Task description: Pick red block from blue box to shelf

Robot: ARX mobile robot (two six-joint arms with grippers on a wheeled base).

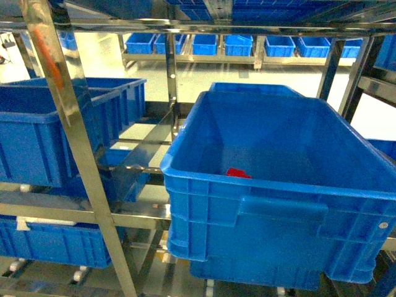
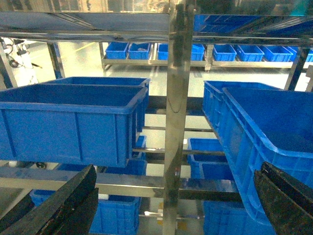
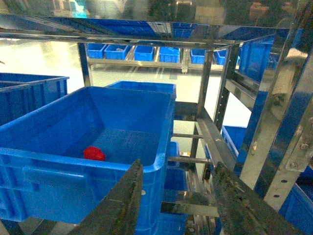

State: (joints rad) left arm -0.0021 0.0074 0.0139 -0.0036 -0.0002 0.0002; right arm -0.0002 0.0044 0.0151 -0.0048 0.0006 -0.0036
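The red block point(image 1: 238, 173) lies on the floor of a large blue box point(image 1: 278, 229) that stands on a tier of the steel shelf point(image 1: 68, 142), whose near post carries an orange smear. In the right wrist view the red block point(image 3: 94, 153) sits near the blue box's point(image 3: 58, 186) front wall, left of and beyond my right gripper point(image 3: 177, 164), which is open and holds nothing. My left gripper point(image 2: 178, 166) is open wide, facing a shelf upright point(image 2: 176, 122), with the blue box's wall point(image 2: 244, 147) at its right. Neither gripper shows in the head view.
Another blue crate point(image 1: 55, 130) stands on the same tier to the left, with more crates point(image 1: 49, 241) on the tier below. A row of blue crates point(image 1: 247, 43) fills a far rack. Steel uprights point(image 3: 293, 122) stand close on the right.
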